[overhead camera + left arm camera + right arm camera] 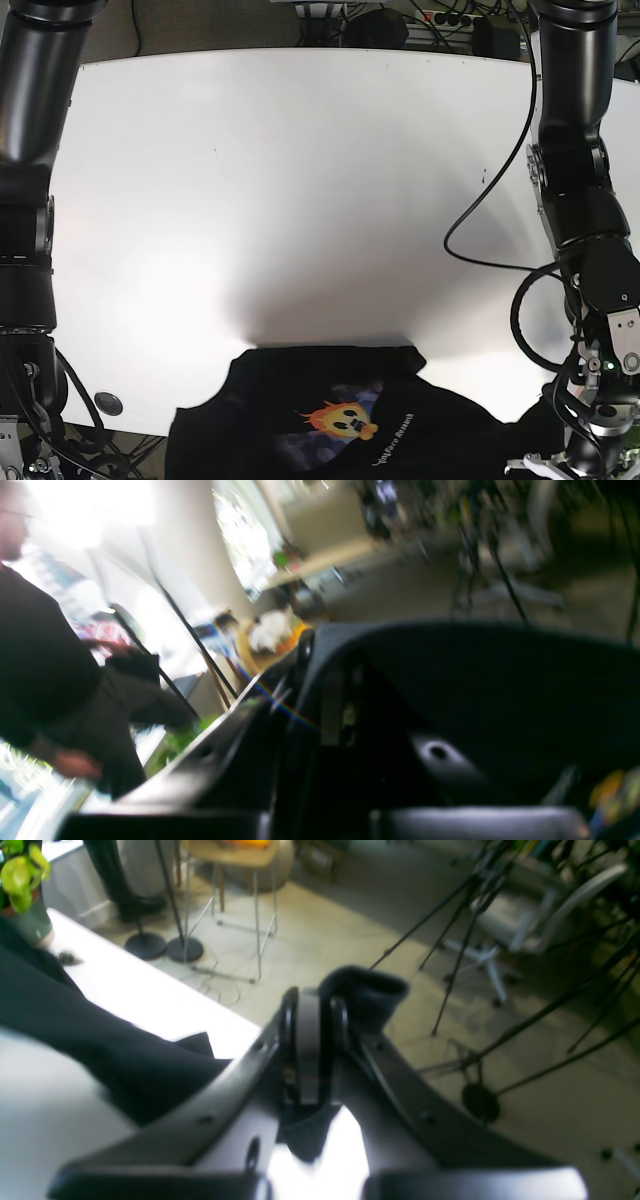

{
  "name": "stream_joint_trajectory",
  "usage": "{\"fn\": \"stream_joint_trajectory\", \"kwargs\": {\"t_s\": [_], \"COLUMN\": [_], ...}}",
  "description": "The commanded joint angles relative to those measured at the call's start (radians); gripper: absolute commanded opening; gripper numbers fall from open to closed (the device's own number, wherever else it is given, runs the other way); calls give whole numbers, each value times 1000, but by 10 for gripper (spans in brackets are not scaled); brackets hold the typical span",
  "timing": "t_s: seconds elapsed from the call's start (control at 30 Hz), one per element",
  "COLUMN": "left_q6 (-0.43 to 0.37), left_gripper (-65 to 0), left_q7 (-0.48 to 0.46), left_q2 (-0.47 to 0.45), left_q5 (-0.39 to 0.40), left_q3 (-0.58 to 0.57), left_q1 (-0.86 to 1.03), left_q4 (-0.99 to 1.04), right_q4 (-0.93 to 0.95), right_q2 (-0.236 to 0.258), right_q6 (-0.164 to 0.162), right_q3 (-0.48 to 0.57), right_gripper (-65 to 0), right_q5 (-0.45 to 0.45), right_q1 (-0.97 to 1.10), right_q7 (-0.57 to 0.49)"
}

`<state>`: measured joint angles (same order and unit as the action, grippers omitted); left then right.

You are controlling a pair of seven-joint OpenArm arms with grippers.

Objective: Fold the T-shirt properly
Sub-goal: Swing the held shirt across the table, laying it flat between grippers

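Evidently the T-shirt [330, 420] is pinched in the closed right gripper [312, 1040]; the left gripper's [330, 715] hold cannot be told. Fabric should be drawn evenly across the worktop [300, 180].

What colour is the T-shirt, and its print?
The T-shirt is black with an orange flame graphic; clearest in the base view.

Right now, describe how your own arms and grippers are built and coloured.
Both arms are thick matte-black cylindrical segments; the left arm carries a loose black cable looping beside it, with silver metal and a small green light near its wrist. The right arm looks alike. The right gripper has black curved fingers with a grey pad.
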<state>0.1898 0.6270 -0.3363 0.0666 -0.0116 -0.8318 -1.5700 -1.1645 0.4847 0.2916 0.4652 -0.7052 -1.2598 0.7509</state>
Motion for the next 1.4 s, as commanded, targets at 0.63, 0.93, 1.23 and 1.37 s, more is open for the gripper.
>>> {"fn": "stream_joint_trajectory", "kwargs": {"t_s": [0.63, 0.93, 1.23, 1.37], "left_q6": [213, 218, 276, 353], "left_gripper": [-650, -650, -650, -650], "left_q7": [-28, -28, -28, -28], "left_q2": [-1, -7, -5, -7], "left_q5": [-1, -1, -1, -3], "left_q3": [3, 22, 124, 172], "left_q1": [578, 810, 1014, 1067], "left_q4": [-313, -359, -372, -372], "right_q4": [-355, -543, -636, -639], "right_q2": [2, -5, -85, -117], "right_q6": [1, 1, 8, 10], "right_q3": [-491, -650, -830, -840], "right_gripper": [-628, -628, -628, -628], "right_q5": [-9, -9, -3, -1], "right_q1": [590, 935, 1242, 1337], "right_q7": [92, 92, 86, 83]}}
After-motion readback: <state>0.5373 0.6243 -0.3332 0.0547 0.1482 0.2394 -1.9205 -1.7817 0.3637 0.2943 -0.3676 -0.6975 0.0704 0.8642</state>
